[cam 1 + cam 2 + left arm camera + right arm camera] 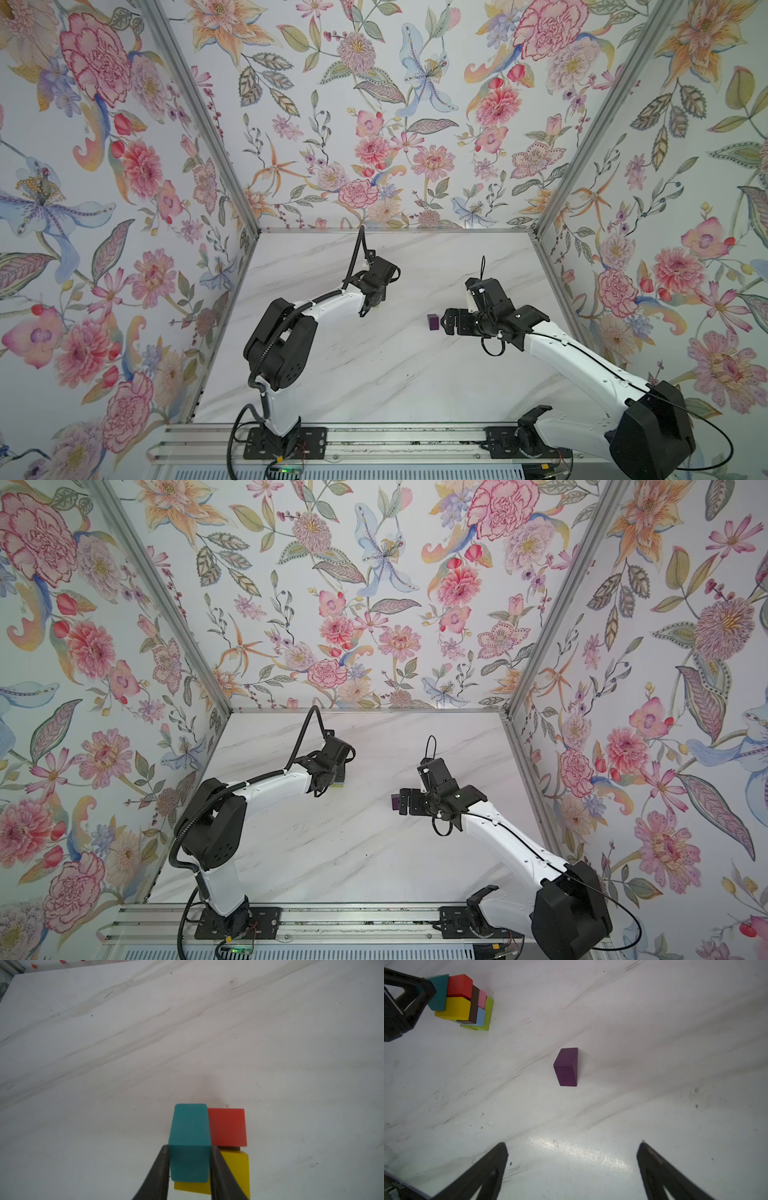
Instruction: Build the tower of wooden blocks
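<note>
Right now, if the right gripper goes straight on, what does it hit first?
Most likely the purple block, standing centred ahead of the open right gripper; nothing lies between. Height is unclear, so it might meet the table first.

Floral wallpapered walls (374, 124), white marble tabletop (374, 374)

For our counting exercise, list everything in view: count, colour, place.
tower: 1, multicoloured, on table
teal block: 1, teal, tower top, beside red
red block: 1, red, top layer
yellow block: 1, yellow, beside red
brown block: 1, brown, mid-tower
pink block: 1, pink, lower
light blue block: 1, light blue, lower
lime green blocks: count unclear, lime, bottom
purple block: 1, purple, alone on table
table: 1, white marble
walls: 3, floral, around table
left gripper: 1, black, shut on teal block
right gripper: 1, black, open, near purple block
</note>
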Tool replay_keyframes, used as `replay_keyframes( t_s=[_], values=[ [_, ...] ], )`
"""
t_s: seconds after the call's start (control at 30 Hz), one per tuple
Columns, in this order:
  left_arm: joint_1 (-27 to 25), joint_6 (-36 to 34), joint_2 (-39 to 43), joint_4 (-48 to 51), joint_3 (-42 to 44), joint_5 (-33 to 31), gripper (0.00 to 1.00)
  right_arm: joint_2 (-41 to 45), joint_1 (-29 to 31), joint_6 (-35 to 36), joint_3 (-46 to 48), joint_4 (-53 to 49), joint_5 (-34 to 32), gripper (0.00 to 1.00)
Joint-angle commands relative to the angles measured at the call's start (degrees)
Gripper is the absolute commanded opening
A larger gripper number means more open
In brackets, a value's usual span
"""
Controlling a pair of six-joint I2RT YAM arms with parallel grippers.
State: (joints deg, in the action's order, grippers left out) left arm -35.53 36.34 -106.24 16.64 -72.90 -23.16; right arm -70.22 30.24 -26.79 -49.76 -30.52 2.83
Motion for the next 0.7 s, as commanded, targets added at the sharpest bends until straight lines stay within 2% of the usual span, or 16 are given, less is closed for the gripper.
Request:
replay_keyframes(
  t_s=[0.0,0.23,0.4,0.57,0.67],
  values=[
    [0.55,-1.34,1.28,-0.75,-0.23,-0.84,0.22,-0.62,0.44,-0.28,-1.1,0.58,0.37,0.99],
    [0.64,-1.58,1.21,-1.34,0.1,-0.09,0.3,-1.31,0.66,-0.37,-1.44,0.56,0.42,0.99],
    [0.64,-1.79,0.79,-1.04,-0.22,0.04,0.32,-1.9,0.7,-0.39,-1.66,0.62,0.38,0.99],
    [0.72,-1.8,0.68,-0.74,-0.27,-0.39,0.45,-2.25,0.81,-0.35,-1.85,0.56,0.25,0.99],
    [0.72,-1.88,0.77,-0.69,-0.36,-0.57,0.47,-2.33,0.79,-0.32,-1.93,0.55,0.25,0.99]
  ],
)
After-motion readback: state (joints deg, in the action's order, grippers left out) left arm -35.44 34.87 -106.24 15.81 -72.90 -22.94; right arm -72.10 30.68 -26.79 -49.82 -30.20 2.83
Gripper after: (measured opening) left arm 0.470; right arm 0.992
